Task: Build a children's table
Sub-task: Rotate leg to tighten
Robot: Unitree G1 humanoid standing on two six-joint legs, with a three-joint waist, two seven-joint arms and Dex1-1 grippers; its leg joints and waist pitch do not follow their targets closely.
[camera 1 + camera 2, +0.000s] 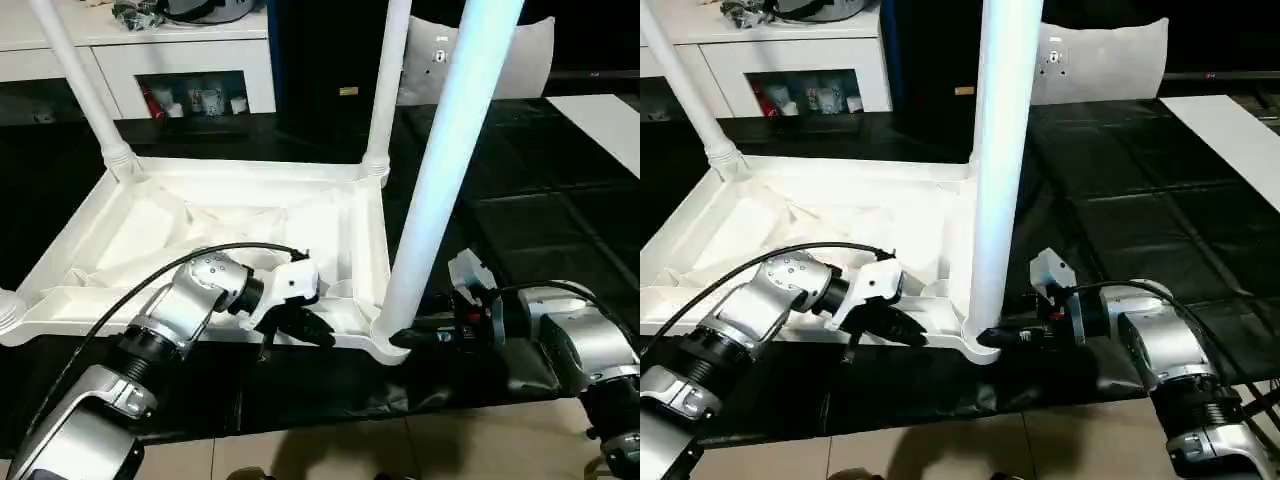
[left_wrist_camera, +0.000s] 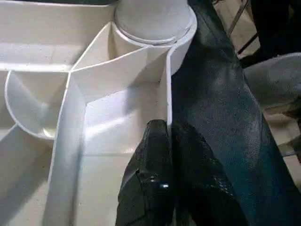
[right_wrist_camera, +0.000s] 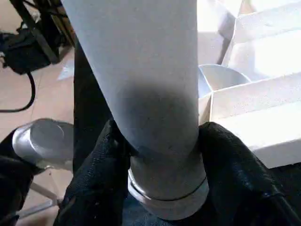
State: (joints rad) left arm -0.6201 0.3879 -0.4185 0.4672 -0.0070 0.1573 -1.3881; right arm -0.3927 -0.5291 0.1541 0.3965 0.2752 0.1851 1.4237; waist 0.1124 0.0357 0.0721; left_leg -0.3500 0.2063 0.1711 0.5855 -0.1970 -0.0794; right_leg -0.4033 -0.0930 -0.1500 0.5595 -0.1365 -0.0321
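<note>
The children's table point(image 1: 240, 215) lies upside down on a black mat point(image 1: 520, 180), ribbed underside up, so its corner sockets face upward to take the legs. Two far legs already stand in the far corners of the tabletop: one at the far left point(image 1: 85, 85), one at the far right point(image 1: 385, 90).

At the near right corner of the tabletop another leg point(image 1: 440, 170) stands upright in its socket point(image 1: 385, 335). The right claw point(image 3: 160, 155) grips the base of this leg, one black finger on each side, likely to seat or turn it home.

The left claw point(image 2: 168, 155) sits just left of that corner and pinches the tabletop's near rim wall point(image 2: 168, 94) between nearly closed fingers, seemingly to steady the top against the push.

The near left corner socket point(image 1: 8, 312) looks filled, so the near right leg is probably the last.
</note>
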